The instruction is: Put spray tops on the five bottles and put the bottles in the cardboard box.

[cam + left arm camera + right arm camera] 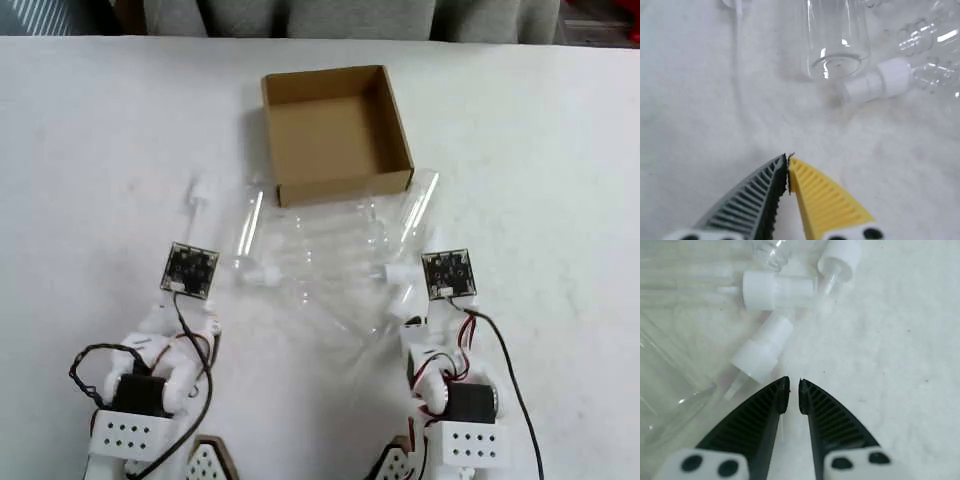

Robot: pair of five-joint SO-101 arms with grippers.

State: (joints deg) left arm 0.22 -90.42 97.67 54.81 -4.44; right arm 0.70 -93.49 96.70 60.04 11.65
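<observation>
Between the open brown cardboard box (345,186) and the 2 arms, clear plastic bottles (247,225) are strewn on their sides across the white table (90,150), and none is yet boxed. Nothing is held. The left gripper (788,172) is closed tip to tip over bare table, and the right gripper (792,390) is parted by only a narrow slit just beside a loose white spray top (762,352). Trouble is most likely to be caused by that slit: unless it is widened, the top may be pushed aside rather than grasped. The round bottles may be set rolling by any nudge, and a top could be misaligned at a bottle neck.
</observation>
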